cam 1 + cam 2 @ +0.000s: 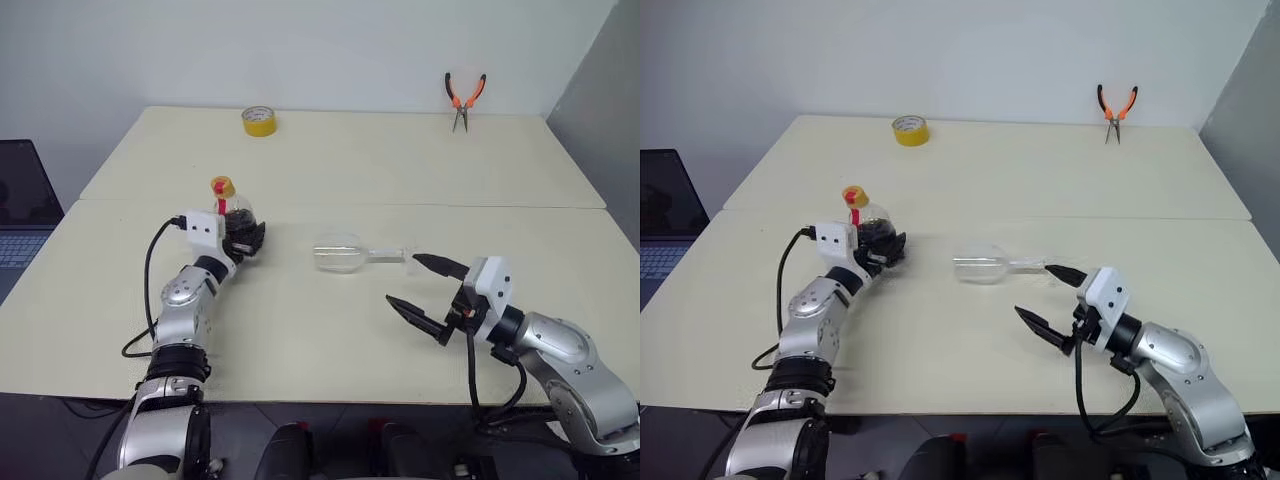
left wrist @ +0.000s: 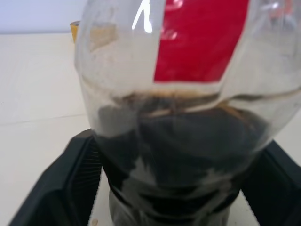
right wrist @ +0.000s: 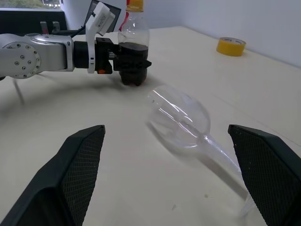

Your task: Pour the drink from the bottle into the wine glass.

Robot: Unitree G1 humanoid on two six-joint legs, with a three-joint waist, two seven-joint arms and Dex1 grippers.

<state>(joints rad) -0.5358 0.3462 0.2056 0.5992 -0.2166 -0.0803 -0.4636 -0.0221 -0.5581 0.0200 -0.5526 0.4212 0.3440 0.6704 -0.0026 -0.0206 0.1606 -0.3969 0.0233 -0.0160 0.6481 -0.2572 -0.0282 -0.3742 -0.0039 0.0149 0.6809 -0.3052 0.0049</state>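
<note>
While reaching level across the table (image 1: 330, 160), left gripper (image 1: 243, 238) brackets the upright bottle (image 1: 233, 212), grip unclear. Dark drink (image 2: 178, 146) in its bulbous base, cap on. Right gripper (image 1: 428, 290) spread wide, near the wine glass (image 1: 345, 252) lying on its side.

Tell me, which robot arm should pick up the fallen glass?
Probably the right. The right gripper is open and empty beside the wine glass, lying on its side; the left gripper is around the bottle.
</note>
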